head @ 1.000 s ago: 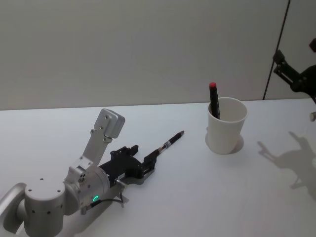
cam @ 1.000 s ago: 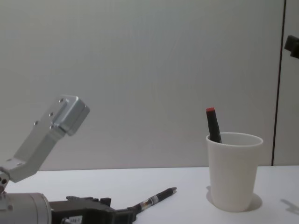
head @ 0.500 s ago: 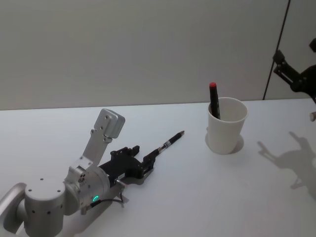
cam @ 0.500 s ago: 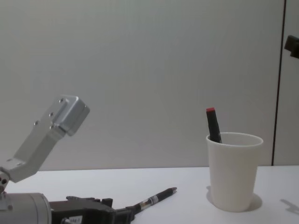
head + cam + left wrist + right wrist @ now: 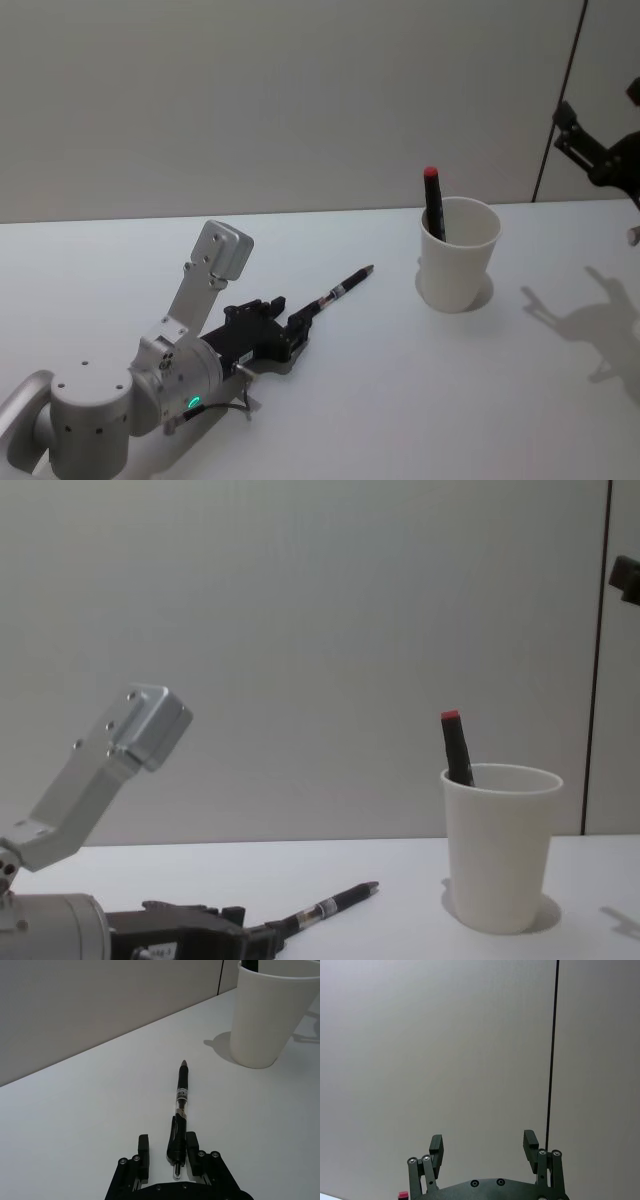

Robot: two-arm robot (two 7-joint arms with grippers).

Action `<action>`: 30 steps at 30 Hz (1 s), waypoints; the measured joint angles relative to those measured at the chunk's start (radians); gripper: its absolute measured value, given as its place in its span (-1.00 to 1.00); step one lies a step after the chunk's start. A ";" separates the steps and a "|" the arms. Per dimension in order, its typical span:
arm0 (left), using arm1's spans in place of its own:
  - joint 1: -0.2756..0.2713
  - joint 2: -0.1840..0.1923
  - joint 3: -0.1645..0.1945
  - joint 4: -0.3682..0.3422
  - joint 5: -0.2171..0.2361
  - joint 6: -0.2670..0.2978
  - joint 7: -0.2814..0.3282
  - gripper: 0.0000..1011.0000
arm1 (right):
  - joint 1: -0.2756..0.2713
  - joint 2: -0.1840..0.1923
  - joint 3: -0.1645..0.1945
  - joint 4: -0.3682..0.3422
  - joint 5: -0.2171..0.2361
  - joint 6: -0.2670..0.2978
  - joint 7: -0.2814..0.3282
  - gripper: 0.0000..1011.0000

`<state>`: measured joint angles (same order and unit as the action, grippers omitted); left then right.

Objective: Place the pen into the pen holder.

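The left gripper, black and angular on a silver-grey arm, lies low on the smooth matte white table, its two fingers set moderately apart and clamping nothing. The rear end of the pen lies between those fingers, close against one of them with a clear gap to the other, and the rest of the pen runs straight out ahead of the fingertips, flat on the table. It is a slim stick with a black grip and tip and a clear middle section carrying a white label band; the print on it is too small to read. Farther ahead of the gripper, beyond the pen's tip and off to its right, stands the pen holder, a plain white tapered paper cup with a rolled rim, holding a black marker with a red cap. The right gripper hangs raised far to the right, fingers wide and empty.
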<state>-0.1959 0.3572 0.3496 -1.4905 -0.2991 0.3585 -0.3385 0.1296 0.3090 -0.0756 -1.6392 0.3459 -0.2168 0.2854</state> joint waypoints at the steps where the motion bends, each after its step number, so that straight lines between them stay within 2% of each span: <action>1: 0.000 0.000 0.000 0.000 0.000 0.000 0.000 -0.14 | 0.000 0.000 0.000 0.000 0.000 0.000 0.000 0.98; 30: 0.000 0.000 0.000 0.000 0.000 0.000 0.000 -0.51 | 0.000 0.000 0.000 0.000 0.000 0.000 0.000 0.98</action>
<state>-0.1959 0.3571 0.3496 -1.4904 -0.2988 0.3584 -0.3387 0.1296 0.3090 -0.0756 -1.6392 0.3459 -0.2167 0.2854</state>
